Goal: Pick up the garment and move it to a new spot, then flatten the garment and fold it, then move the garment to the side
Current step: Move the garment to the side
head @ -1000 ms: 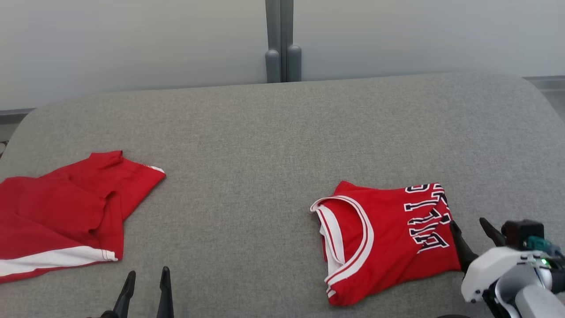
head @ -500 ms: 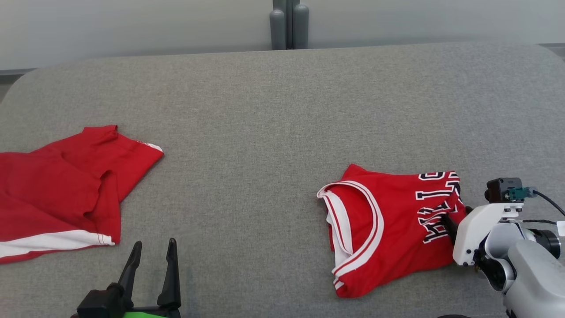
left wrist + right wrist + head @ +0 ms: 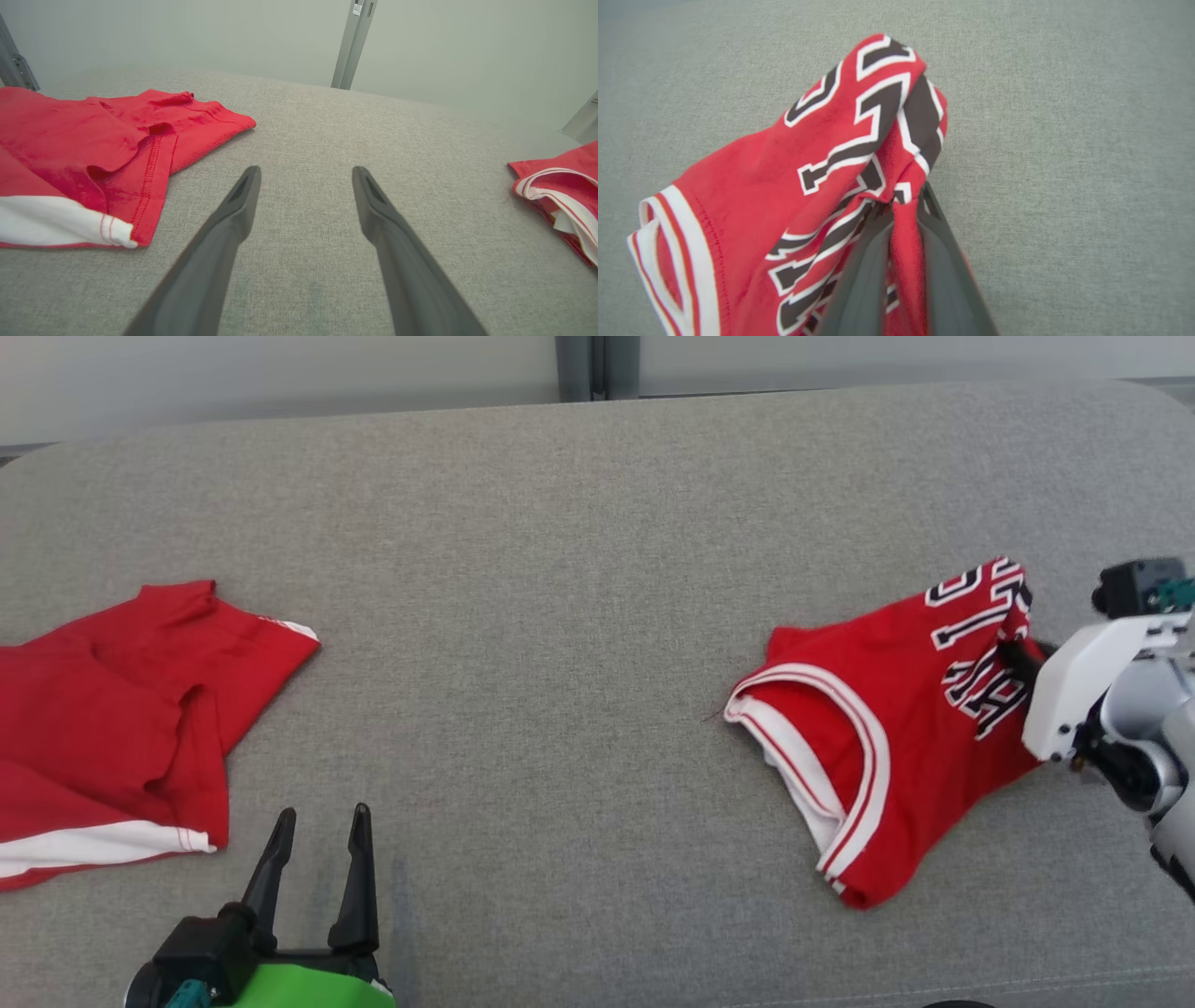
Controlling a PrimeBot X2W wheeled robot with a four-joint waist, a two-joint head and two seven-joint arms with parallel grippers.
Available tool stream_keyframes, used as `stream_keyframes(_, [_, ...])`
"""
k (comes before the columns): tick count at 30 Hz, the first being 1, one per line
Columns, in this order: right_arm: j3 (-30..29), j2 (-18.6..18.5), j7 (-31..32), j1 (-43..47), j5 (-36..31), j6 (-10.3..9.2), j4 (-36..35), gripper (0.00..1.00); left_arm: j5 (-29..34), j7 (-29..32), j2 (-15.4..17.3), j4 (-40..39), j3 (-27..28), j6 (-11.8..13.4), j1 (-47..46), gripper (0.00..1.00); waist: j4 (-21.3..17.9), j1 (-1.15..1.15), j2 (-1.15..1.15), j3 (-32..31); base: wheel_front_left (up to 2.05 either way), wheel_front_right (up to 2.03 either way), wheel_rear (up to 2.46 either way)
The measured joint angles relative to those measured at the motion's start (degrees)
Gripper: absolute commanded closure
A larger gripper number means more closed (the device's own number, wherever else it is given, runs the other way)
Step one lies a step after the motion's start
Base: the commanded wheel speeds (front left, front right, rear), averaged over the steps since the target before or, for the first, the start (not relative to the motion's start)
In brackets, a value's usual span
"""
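The garment, a folded red jersey point(image 3: 878, 709) with white trim and black-and-white lettering, is at the right of the grey surface. My right gripper point(image 3: 1013, 658) is shut on a bunched fold at its lettered edge, with that end raised and the collar end trailing low to the left. The right wrist view shows red cloth pinched between the two fingers of the right gripper point(image 3: 906, 200), the jersey point(image 3: 752, 186) hanging to the left. My left gripper point(image 3: 319, 821) stands open over bare surface at the lower left, holding nothing. In the left wrist view the left gripper point(image 3: 306, 175) is open, the jersey point(image 3: 560, 186) at the right edge.
A second red garment point(image 3: 103, 728) with a white band lies crumpled at the far left, also seen as the second red garment point(image 3: 79, 154) beside the left fingers. The grey padded surface point(image 3: 560, 569) stretches between the two. A pale wall and a grey post point(image 3: 579, 364) stand behind.
My right gripper has shut on the jersey's lettered edge and drawn it to the right. The head camera has tilted down. The left gripper stays open.
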Motion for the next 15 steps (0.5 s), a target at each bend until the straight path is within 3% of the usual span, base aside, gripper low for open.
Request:
stream_keyframes(7, [1.0,-1.5,-0.9,-7.1,-1.8,0.0,3.5,1.0,-0.1,0.0,1.7,-1.7,-0.7,0.0,-2.4,0.0,-3.3,0.0,0.0,2.5,0.0,0.0,0.0])
stream_keyframes(15, [-1.4,-1.6,-8.3,-12.9,-5.1,0.01,10.8,1.0,-0.1,-0.1,4.4,-3.7,-4.2,0.0,-7.0,0.0,-7.9,0.0,0.0,7.4,0.0,0.0,0.0])
